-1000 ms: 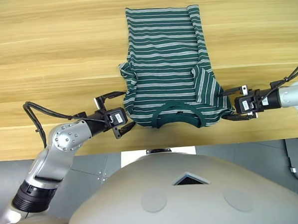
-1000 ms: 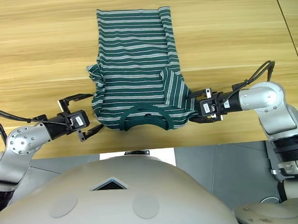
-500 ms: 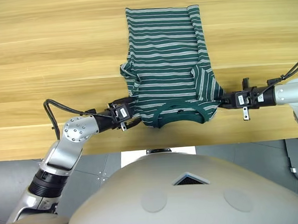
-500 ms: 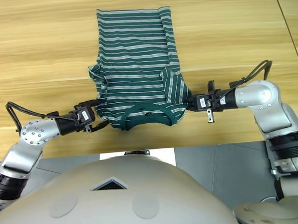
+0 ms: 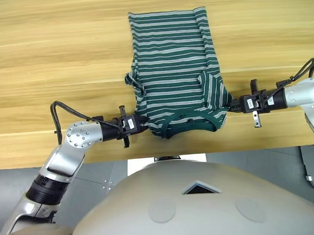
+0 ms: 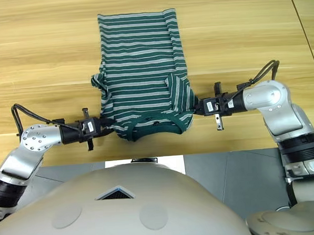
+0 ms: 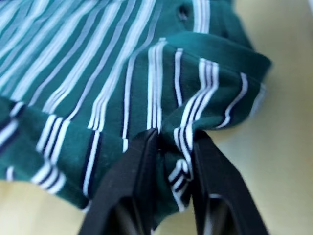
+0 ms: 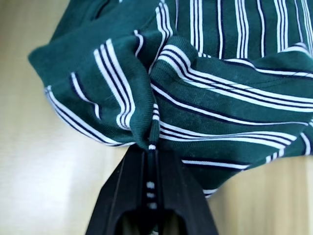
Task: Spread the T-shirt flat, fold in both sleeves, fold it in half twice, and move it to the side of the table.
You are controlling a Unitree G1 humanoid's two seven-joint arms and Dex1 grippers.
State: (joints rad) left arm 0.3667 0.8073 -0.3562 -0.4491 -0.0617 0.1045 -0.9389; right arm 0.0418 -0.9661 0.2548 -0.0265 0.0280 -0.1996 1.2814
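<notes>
The dark green, white-striped T-shirt (image 5: 173, 69), sleeves folded in, lies lengthwise on the pale wooden desk (image 5: 48, 60), collar end nearest the robot, where the left gripper (image 5: 137, 124) and right gripper (image 5: 233, 105) each hold a shoulder corner with jaws clenched. I judge a thin pinch could slip, or catch only the top layer, skewing the half-fold. The wrist views show cloth bunched between the jaws; the head views show instead the far hem lying flat.

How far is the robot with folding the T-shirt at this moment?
Done: the T-shirt lies spread, both sleeves folded in. In hand: the left gripper and right gripper each pinch a near corner, likely for the first half fold. Left: both half folds and moving it aside.
</notes>
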